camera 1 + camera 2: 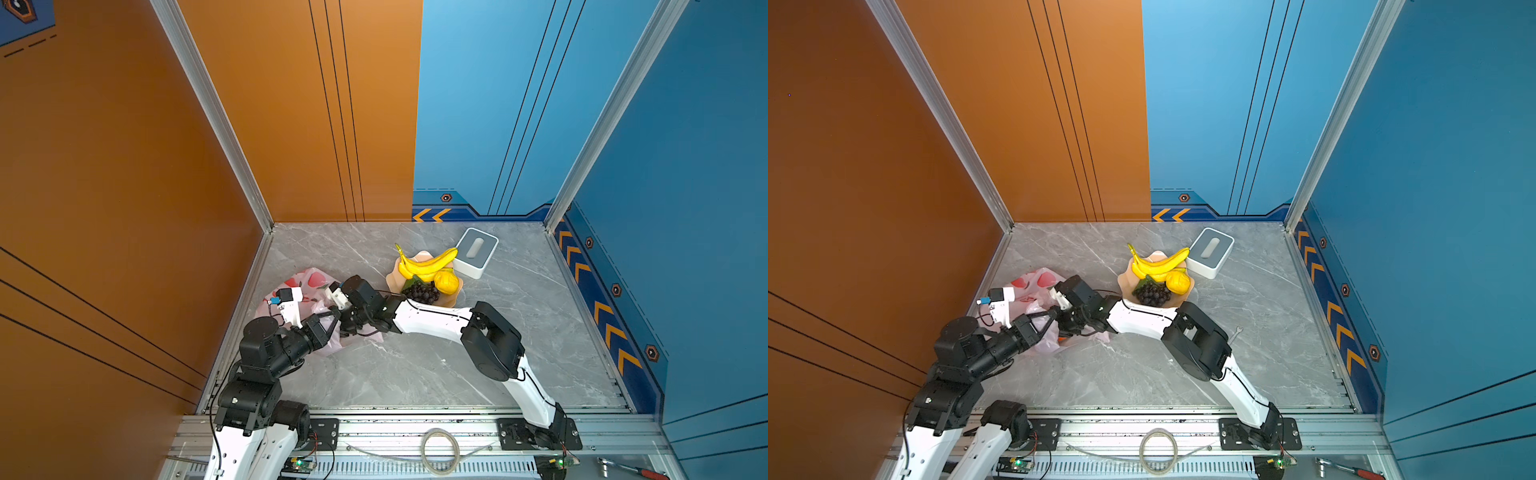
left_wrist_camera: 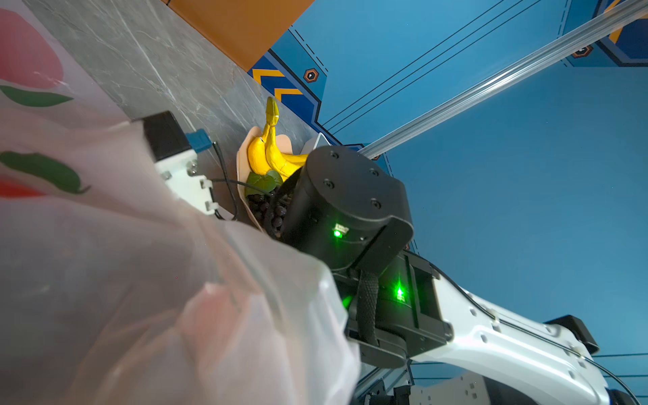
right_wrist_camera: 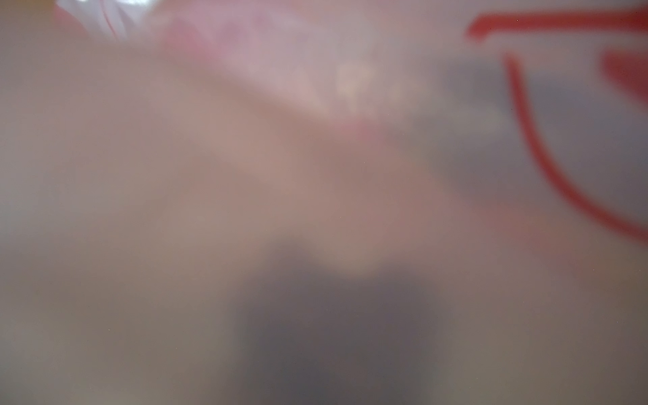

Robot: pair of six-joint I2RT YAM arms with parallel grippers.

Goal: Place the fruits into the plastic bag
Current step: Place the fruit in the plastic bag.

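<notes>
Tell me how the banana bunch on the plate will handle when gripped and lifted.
The banana bunch looks moulded and rigid, so it should lift as one piece. Its glossy skin may slip in the jaws. Long and curved, it would probably tilt if gripped near one end.

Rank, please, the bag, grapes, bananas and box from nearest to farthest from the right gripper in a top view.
1. bag: left side, in contact.
2. grapes: near edge of plate.
3. bananas: plate's far side.
4. box: far back, right.
</notes>
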